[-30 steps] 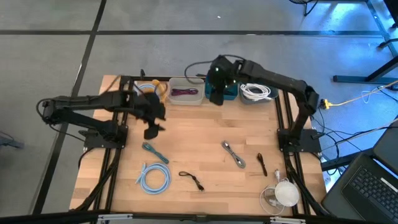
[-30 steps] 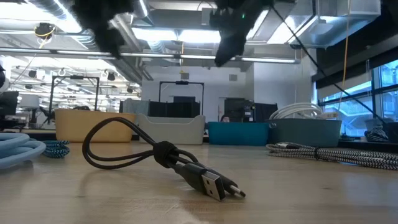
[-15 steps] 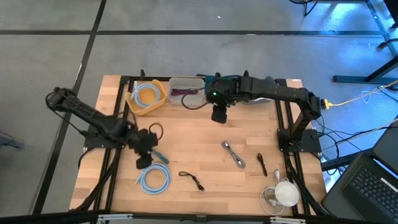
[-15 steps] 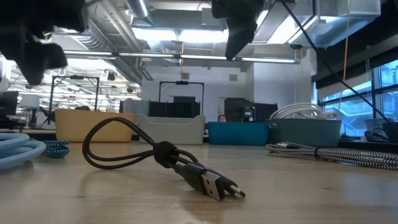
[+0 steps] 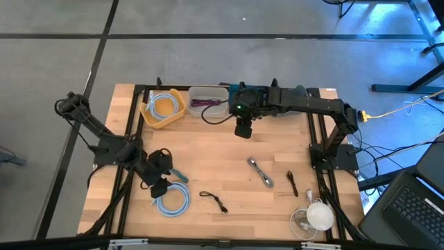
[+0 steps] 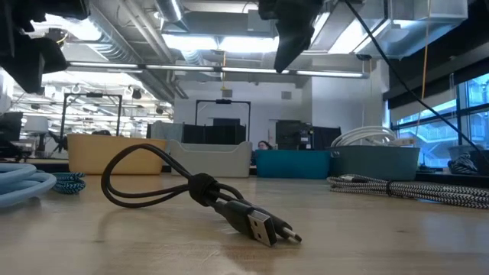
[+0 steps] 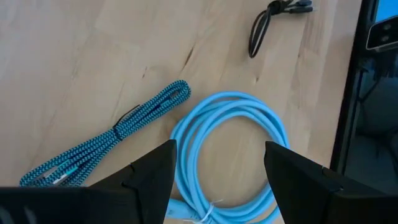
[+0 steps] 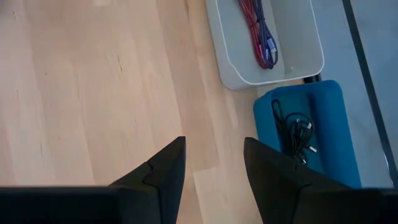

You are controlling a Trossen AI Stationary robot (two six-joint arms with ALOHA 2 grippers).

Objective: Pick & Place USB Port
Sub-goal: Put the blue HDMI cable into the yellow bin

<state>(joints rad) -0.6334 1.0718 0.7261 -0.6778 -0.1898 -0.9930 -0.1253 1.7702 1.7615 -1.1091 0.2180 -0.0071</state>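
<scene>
Several loose cables lie on the wooden table. A light blue coiled cable (image 5: 172, 200) (image 7: 227, 155) lies near the front left, with a teal braided cable (image 5: 175, 173) (image 7: 106, 144) beside it. A short black USB cable (image 5: 214, 201) (image 6: 214, 195) lies near the front edge. My left gripper (image 5: 159, 186) (image 7: 217, 180) hangs open just above the blue coil, fingers pointing steeply down, touching nothing. My right gripper (image 5: 243, 129) (image 8: 214, 171) hangs open and empty over bare wood, just in front of the bins at the far edge.
At the far edge stand a yellow bin (image 5: 154, 117), a white bin (image 8: 224, 59) with a red-purple cable (image 8: 258, 31), a blue bin (image 8: 329, 106) with black cables, and a grey bin. A silver braided cable (image 5: 261, 172), a dark cable (image 5: 292, 183) and a white bundle (image 5: 318, 215) lie front right.
My left gripper has swung from the left side of the table toward the near edge, sunk and rolled, and now hangs over the light blue coil. My right gripper has come from above the bins toward the near edge, then kept still. No cable has moved.
</scene>
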